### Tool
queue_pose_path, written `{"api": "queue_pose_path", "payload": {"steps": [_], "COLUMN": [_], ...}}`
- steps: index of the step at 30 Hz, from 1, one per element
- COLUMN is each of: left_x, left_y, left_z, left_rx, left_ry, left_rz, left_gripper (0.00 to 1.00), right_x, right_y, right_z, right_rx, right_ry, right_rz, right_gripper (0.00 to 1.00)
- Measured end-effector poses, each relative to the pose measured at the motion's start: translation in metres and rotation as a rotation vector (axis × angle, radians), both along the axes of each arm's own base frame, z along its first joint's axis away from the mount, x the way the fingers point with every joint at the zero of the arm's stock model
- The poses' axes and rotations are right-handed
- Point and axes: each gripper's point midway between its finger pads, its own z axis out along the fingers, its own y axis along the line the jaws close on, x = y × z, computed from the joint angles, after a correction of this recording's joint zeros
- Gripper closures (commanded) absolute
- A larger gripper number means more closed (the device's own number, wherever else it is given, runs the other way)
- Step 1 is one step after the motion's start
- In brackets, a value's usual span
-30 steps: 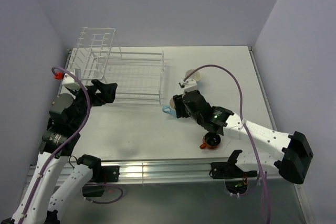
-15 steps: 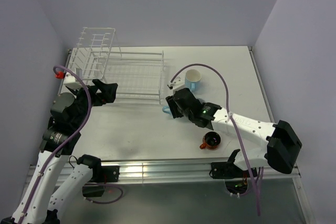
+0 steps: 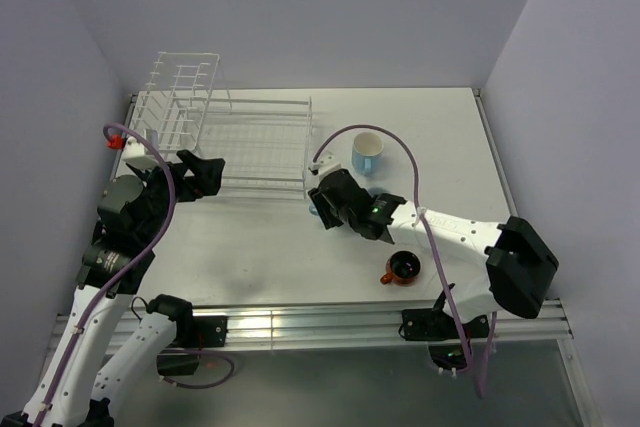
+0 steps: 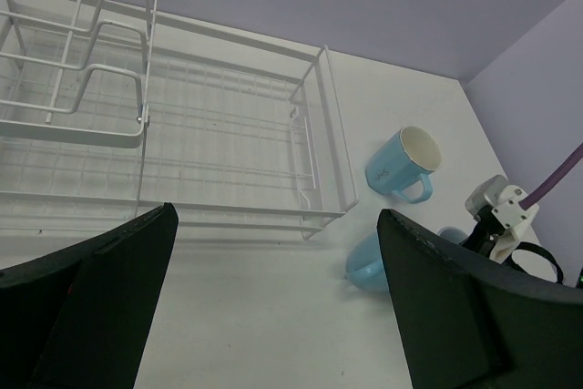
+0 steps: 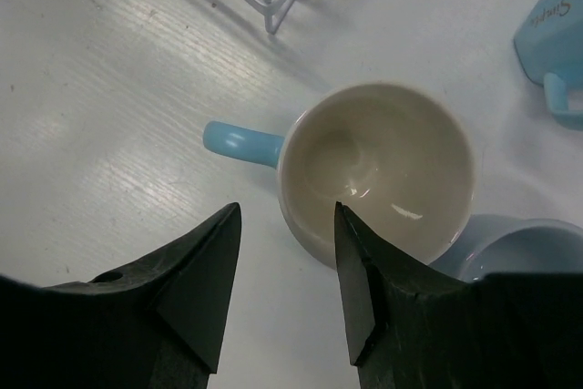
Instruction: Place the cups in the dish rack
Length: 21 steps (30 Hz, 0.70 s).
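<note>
Blue-handled mug (image 5: 378, 166) upright on tabletop (image 5: 109, 116), just off dish rack (image 3: 260, 142) corner, not loaded. Step judged: approach for pickup. Right arm stretched toward rack; right tool (image 5: 285, 211) spread, empty, above rim beside handle. Next move needs descent, closing on wall. Left tool (image 3: 205, 175) wide, idle beside rack.

The left gripper (image 4: 273, 218), its 2 dark fingers (image 4: 91, 307) spread wide, faces the white wire dish rack (image 4: 228, 134) on a white table (image 4: 264, 334). Right of the rack sits a light blue mug (image 4: 401, 166) with a cream inside; a second blue mug (image 4: 367, 263) is partly hidden behind 1 finger.
</note>
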Motion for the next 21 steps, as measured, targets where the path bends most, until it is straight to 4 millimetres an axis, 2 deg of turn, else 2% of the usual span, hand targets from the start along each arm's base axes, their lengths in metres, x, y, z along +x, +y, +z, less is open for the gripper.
{"api": "queue_pose_path", "payload": {"steps": [9, 14, 21], "left_x": [0.001, 0.001, 0.001], "left_y": [0.0, 0.0, 0.0], "left_z": [-0.001, -0.001, -0.001], "left_rx": [0.001, 0.001, 0.001], "left_ry": [0.004, 0.004, 0.004], "left_rz": [0.0, 0.0, 0.0], "left_gripper": [0.01, 0.01, 0.01], "right_x": [0.005, 0.007, 0.011], "right_y": [0.003, 0.006, 0.01], "right_z": [-0.016, -0.014, -0.016], "right_rx": [-0.054, -0.058, -0.074], "right_ry": [0.02, 0.017, 0.022], "right_rz": [0.006, 0.01, 0.019], "right_gripper": [0.51, 0.57, 0.57]}}
